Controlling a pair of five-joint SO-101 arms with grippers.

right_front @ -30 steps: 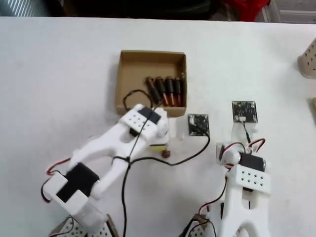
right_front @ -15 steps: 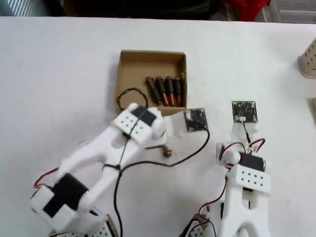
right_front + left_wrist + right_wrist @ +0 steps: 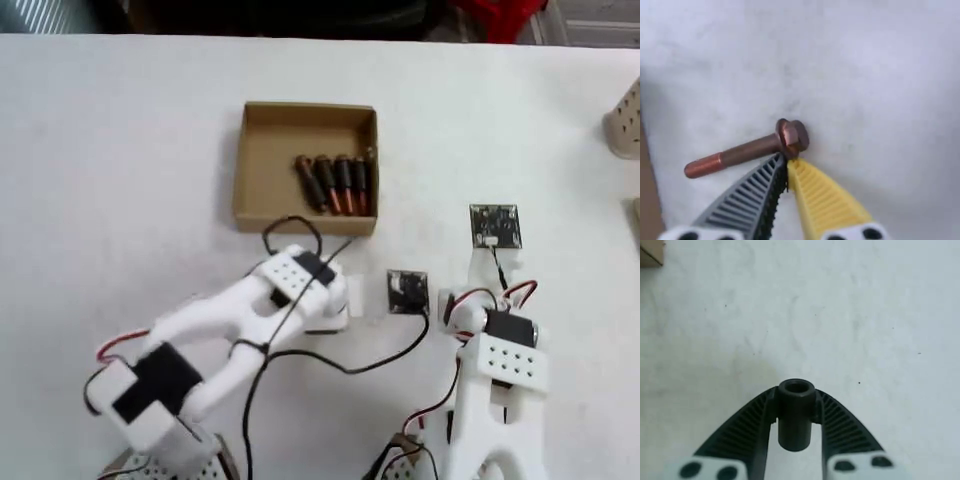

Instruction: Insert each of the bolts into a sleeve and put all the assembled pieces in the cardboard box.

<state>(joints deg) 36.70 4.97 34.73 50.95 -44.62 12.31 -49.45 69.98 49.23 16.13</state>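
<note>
The left arm (image 3: 200, 340) lies across the near left part of the table (image 3: 120, 150), and its wrist is just in front of the box (image 3: 258, 170). In the left wrist view, the left gripper (image 3: 786, 164) is clenched on nothing. Its grey finger (image 3: 747, 197) and its yellow finger (image 3: 825, 200) are pressed together at the tips. The tips touch a copper bolt (image 3: 747, 150) just under its hexagonal head. The bolt lies flat on the table, outside the fingers, and it has no sleeve on it.

The box stands open at the middle of the table, a little to the far side. Four assembled pieces (image 3: 335, 183) lie side by side in its right half, close to the right wall.

The right arm (image 3: 495, 385) stands at the near right, and it points straight to the far side. The right gripper (image 3: 796, 392) grasps a black sleeve (image 3: 796, 415) between its two dark fingers. The open end of the sleeve faces the wrist camera. A corner of the box (image 3: 649, 252) is visible farther off on the table, well apart from the sleeve.
</note>
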